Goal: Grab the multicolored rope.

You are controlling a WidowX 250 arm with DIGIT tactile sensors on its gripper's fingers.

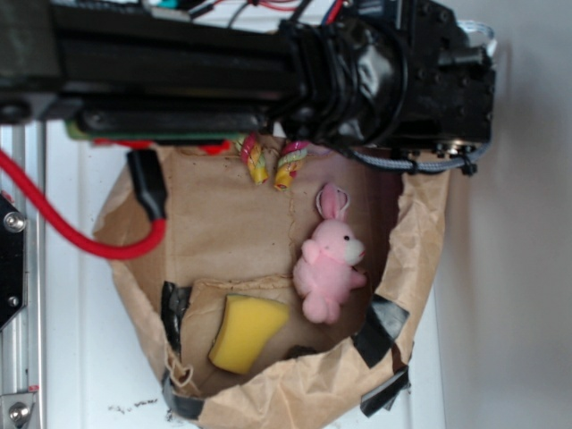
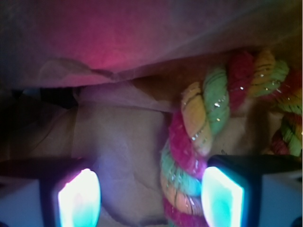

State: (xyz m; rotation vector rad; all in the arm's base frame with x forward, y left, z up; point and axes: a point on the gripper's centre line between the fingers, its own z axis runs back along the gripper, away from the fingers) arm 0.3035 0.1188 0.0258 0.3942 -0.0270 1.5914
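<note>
- multicolored rope (image 2: pixel 199 137): soft twisted fibre, glinting flecks
- paper bag (image 1: pixel 232 232): brown, creased, matt
- pink bunny (image 1: pixel 327 268): plush, fuzzy
- yellow sponge (image 1: pixel 246 332): porous, matt
- tool (image 2: pixel 150 196) pads: glossy, translucent

Inside the crumpled brown paper bag (image 1: pixel 420 259), bare paper floor lies open between its far edge and the pink bunny (image 1: pixel 329 268) and yellow sponge (image 1: pixel 246 332) toward the near edge. The gripper (image 2: pixel 150 191) stands spread, the multicolored rope (image 2: pixel 203 137) crowding its right finger (image 2: pixel 222 196); a fold of paper wall (image 2: pixel 156 38) rises just ahead. A red cable (image 1: pixel 80 234) loops over the bag's left rim.
</note>
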